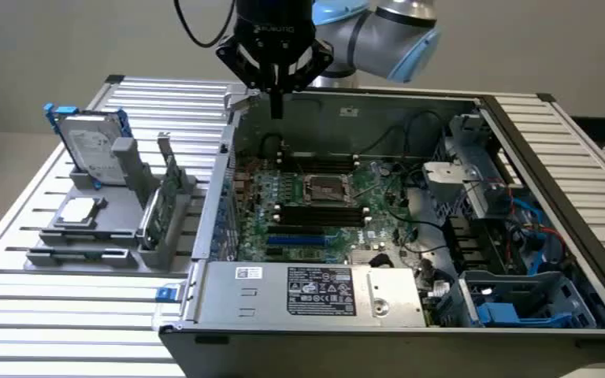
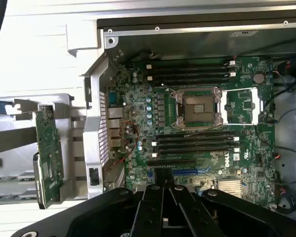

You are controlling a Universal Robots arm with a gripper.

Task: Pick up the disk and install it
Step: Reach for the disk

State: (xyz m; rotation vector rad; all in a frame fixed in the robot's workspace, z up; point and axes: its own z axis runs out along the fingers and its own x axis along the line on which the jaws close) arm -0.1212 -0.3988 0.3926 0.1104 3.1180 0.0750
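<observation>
Exterior view first: a slatted metal table (image 1: 50, 315) carries an open computer case (image 1: 408, 96), which lies on its side with its inside facing up. The robot arm (image 1: 387, 31), grey with pale blue joints, reaches in from the far edge, above the case.

A green motherboard (image 1: 313, 216) covers the floor of the case. A silver power supply (image 1: 313, 291) with a printed label sits along the near wall. Cables and blue plastic parts crowd the bays at the exterior view's right.

A grey holder (image 1: 103, 236) stands on the table just beside the case, at the exterior view's left. The disk (image 1: 90, 150) stands upright on its edge at the far end of this holder. Its white label faces the camera and its blue bracket shows at the top corners and sides. A thin green circuit card (image 1: 161, 201) stands on edge in the holder, between the disk and the case wall.

The black gripper (image 1: 277, 114) hangs over the far corner of the case nearest the holder, pointing down. Its jaws are pressed together, closed on each other. It is well apart from the disk. In the wrist view, the fingers (image 2: 155, 197) meet above the lower edge of the motherboard.

A small square silver chip (image 1: 79, 211) lies flat on the holder in front of the disk. The processor socket (image 1: 324, 187) sits mid-board.
</observation>
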